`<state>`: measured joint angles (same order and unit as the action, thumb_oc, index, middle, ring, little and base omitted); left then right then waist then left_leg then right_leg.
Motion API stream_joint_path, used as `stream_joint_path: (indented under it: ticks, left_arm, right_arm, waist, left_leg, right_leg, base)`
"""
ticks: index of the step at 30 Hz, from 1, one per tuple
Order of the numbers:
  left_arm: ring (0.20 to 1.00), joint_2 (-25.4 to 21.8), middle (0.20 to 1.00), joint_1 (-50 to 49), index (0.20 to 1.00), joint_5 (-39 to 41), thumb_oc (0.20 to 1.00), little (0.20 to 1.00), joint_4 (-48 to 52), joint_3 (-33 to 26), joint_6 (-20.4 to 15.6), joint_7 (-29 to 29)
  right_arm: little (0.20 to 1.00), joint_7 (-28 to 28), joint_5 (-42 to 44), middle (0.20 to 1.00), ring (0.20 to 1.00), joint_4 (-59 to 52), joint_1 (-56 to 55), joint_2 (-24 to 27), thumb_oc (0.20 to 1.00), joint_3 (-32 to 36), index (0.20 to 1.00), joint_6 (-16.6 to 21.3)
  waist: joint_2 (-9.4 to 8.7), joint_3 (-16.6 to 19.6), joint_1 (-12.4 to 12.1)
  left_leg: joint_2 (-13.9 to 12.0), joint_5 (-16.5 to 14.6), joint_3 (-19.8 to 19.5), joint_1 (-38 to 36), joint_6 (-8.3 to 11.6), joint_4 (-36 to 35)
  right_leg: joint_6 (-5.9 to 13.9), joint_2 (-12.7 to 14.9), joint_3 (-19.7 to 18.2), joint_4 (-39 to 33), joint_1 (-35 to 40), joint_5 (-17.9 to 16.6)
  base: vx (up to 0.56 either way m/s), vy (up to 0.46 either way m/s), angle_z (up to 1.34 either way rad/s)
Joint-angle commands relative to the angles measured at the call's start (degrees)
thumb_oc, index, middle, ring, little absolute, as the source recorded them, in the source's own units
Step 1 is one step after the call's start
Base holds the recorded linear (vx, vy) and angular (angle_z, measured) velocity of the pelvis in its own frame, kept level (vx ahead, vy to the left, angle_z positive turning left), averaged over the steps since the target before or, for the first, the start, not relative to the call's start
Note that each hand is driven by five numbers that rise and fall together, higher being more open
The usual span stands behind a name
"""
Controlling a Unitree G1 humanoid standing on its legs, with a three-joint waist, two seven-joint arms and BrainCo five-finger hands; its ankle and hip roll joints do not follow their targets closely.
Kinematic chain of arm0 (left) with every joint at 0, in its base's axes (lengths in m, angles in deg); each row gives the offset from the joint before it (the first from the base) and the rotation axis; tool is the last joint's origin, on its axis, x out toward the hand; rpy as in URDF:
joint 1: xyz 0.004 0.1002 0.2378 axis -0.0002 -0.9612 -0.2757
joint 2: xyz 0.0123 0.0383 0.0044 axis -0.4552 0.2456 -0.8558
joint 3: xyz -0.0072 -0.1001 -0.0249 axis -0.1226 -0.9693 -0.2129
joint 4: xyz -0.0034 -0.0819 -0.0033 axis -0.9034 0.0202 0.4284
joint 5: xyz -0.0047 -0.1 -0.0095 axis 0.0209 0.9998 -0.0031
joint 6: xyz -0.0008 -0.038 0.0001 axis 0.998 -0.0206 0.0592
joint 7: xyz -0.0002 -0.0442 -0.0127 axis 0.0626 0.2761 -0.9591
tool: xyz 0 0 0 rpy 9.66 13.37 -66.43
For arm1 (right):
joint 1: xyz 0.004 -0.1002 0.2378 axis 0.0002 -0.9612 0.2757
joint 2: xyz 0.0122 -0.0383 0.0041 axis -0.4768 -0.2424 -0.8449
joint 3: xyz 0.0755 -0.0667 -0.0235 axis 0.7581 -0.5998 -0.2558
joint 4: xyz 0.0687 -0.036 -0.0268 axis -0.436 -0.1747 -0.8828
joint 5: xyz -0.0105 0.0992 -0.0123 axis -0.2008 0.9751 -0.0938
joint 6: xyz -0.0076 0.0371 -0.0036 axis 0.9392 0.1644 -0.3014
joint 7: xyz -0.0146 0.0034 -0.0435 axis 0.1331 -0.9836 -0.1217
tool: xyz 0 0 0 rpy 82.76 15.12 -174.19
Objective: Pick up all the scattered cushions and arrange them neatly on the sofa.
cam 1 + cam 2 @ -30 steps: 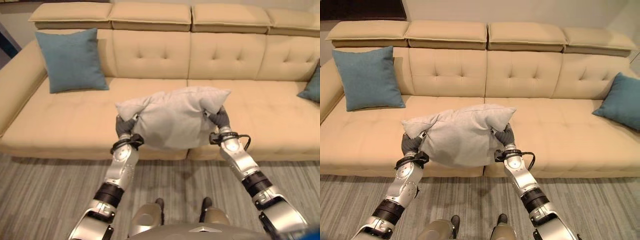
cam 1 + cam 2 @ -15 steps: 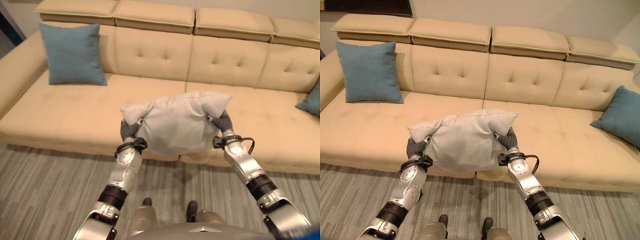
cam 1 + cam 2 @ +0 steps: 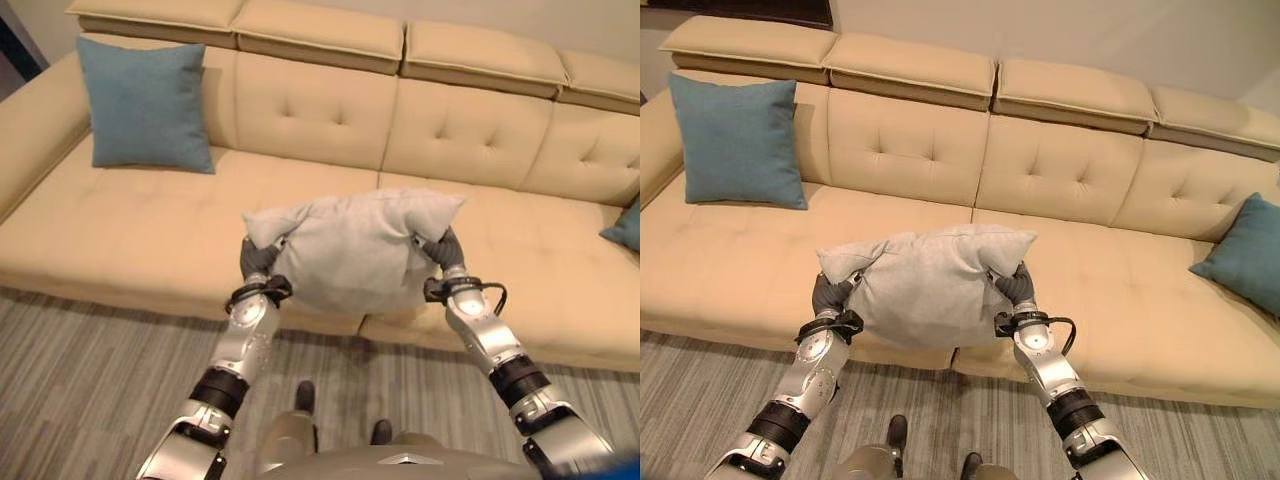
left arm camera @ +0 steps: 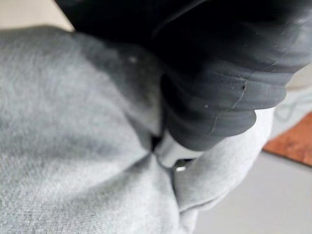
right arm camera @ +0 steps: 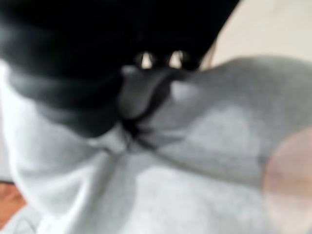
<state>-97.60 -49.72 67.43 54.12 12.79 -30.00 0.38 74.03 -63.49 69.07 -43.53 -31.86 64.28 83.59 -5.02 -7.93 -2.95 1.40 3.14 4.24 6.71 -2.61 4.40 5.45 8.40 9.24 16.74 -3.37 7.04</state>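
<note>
A beige tufted sofa (image 3: 1080, 250) is seen standing on a grey striped carpet (image 3: 90, 380). One teal cushion (image 3: 737, 140) is propped upright against the sofa's backrest near its left end, while a second teal cushion (image 3: 1245, 255) is leaned at its right end.

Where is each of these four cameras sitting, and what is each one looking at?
Left eye, right eye: on the head, looking down past both arms at the beige sofa.
Left wrist: on that arm, against the left hand.
Right wrist: likewise, right hand.
All four share the grey cushion, held at both ends.
</note>
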Motion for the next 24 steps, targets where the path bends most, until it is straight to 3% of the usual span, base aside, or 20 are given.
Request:
stream_joint_path:
  ticks: [1,4,8,12,14,15,17,20,22,24]
  left_arm:
    - [0.2,2.1,0.2,6.5,0.2,-5.3,0.2,0.2,8.7,5.4,-3.0,5.1]
    - [0.2,1.7,0.2,6.3,0.2,-6.0,0.2,0.2,8.9,4.7,-2.9,5.0]
    - [0.2,1.6,0.2,6.0,0.2,-5.8,0.2,0.2,9.0,3.9,-2.9,5.7]
    - [0.2,2.4,0.2,6.2,0.2,-5.6,0.2,0.2,8.4,3.8,-3.2,6.0]
    - [0.2,2.4,0.2,6.2,0.2,-5.6,0.2,0.2,8.4,3.9,-3.2,6.0]
    - [0.2,3.0,0.2,5.5,0.2,-5.7,0.2,0.2,8.2,4.2,-3.3,6.6]
    - [0.2,3.9,0.2,5.3,0.2,-4.5,0.2,0.2,7.6,4.9,-3.4,7.4]
    - [0.2,4.7,0.2,6.7,0.2,-3.6,0.2,0.2,6.6,6.3,-3.1,8.0]
    - [0.2,5.0,0.2,7.4,0.2,-3.3,0.2,0.2,6.7,6.6,-2.8,7.6]
    - [0.2,4.9,0.2,7.7,0.2,-3.6,0.2,0.2,6.8,6.7,-2.7,7.4]
  right_arm:
    - [0.2,-4.5,-1.5,0.2,0.2,-7.3,7.7,-5.6,0.2,-4.0,0.2,5.8]
    - [0.2,-4.8,-1.5,0.2,0.2,-7.0,8.2,-6.1,0.2,-4.1,0.2,5.4]
    - [0.2,-5.3,-0.9,0.2,0.2,-6.5,9.7,-6.0,0.2,-4.7,0.2,5.5]
    - [0.2,-5.3,-1.7,0.2,0.2,-7.2,9.4,-5.3,0.2,-5.2,0.2,5.4]
    - [0.2,-5.3,-1.7,0.2,0.2,-7.2,9.4,-5.3,0.2,-5.2,0.2,5.4]
    - [0.2,-5.6,-2.1,0.2,0.2,-7.5,7.9,-4.4,0.2,-4.9,0.2,5.6]
    - [0.2,-5.8,-1.9,0.2,0.2,-7.9,6.3,-3.7,0.2,-4.1,0.2,5.6]
    - [0.2,-4.9,-0.6,0.2,0.2,-8.3,5.3,-2.7,0.2,-3.0,0.2,6.1]
    - [0.2,-4.3,-0.2,0.2,0.2,-8.7,5.6,-2.4,0.2,-2.9,0.2,6.4]
    - [0.2,-4.1,0.2,0.2,0.2,-8.8,5.8,-2.6,0.2,-2.8,0.2,6.4]
  waist:
    - [-0.1,0.6,-1.9]
    - [0.32,0.8,-1.9]
    - [-0.02,0.7,-1.0]
    - [-0.66,1.0,1.0]
    - [-0.63,1.0,1.1]
    - [-0.76,2.2,1.6]
    - [-0.66,3.1,2.4]
    - [-1.22,2.8,3.6]
    - [-1.5,2.1,3.3]
    - [-1.84,1.5,3.0]
  left_leg:
    - [-0.9,-5.9,-2.0,-0.1,2.58,6.1]
    - [-0.3,-8.0,-1.8,-2.9,1.96,6.1]
    - [0.8,-10.0,-2.4,-5.8,2.29,5.1]
    - [1.4,-12.0,-4.7,-8.8,3.12,4.5]
    - [1.3,-12.0,-4.7,-8.9,3.13,4.5]
    - [0.8,-11.9,-5.5,-9.8,3.92,3.9]
    - [-0.4,-11.2,-6.4,-9.8,5.41,5.1]
    - [-3.0,-8.2,-6.0,-5.3,8.11,14.6]
    - [-4.1,-6.8,-5.8,-2.7,8.36,17.8]
    - [-4.2,-7.8,-5.6,-0.8,7.8,15.1]
  right_leg:
    - [4.77,-0.7,-0.5,5.7,0.5,-9.0]
    - [3.72,0.4,1.2,5.0,-2.6,-8.9]
    - [3.04,0.4,3.1,-7.9,-5.2,-10.4]
    - [4.42,-1.6,-1.9,-15.7,-6.5,-13.5]
    - [4.42,-1.7,-1.8,-15.8,-6.4,-13.5]
    - [3.82,-2.7,-3.1,-15.4,-5.2,-13.5]
    - [2.75,-3.3,-1.9,-15.6,-3.8,-12.8]
    - [0.87,-3.5,1.0,-16.8,-0.8,-11.6]
    - [0.11,-3.9,1.9,-17.3,0.8,-10.6]
    - [0.19,-3.7,1.9,-17.8,1.8,-9.7]
  base:
    - [0.05,0.054,-0.26]
    - [0.26,0.156,-0.11]
    - [0.21,-0.004,-0.19]
    - [0.29,-0.038,0.11]
    - [0.18,-0.051,0.43]
    - [0.3,-0.084,0.32]
    - [0.33,-0.124,0.39]
    - [0.19,-0.163,0.55]
    - [0.12,-0.089,0.49]
    - [0.11,-0.013,0.07]
